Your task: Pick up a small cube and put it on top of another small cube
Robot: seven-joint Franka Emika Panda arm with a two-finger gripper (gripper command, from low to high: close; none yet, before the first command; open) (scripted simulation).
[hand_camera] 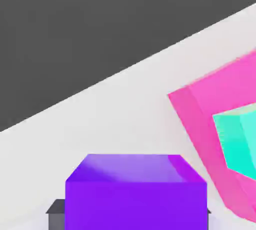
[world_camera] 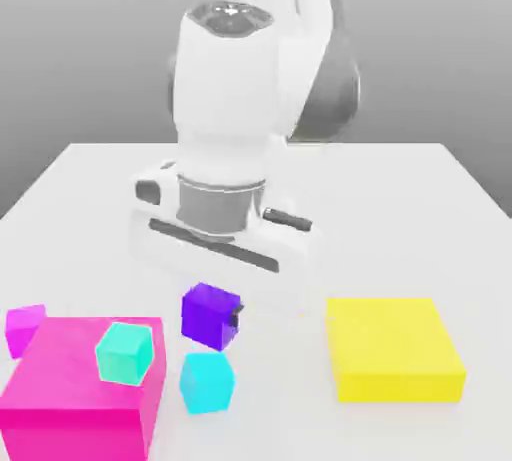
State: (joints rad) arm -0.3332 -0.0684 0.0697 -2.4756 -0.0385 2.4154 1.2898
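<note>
My claw [world_camera: 210, 317] is clamped on the purple cube [world_camera: 210, 316], which hides most of my fingers. The cyan cube [world_camera: 207, 383] sits near it in the exterior view; the pink block [world_camera: 85, 384] runs off that view's edge.

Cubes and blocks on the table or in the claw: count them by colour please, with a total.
Purple cube: 1
Cyan cube: 1
Teal cube: 1
Magenta cube: 1
Pink block: 1
Yellow block: 1
Total: 6
</note>
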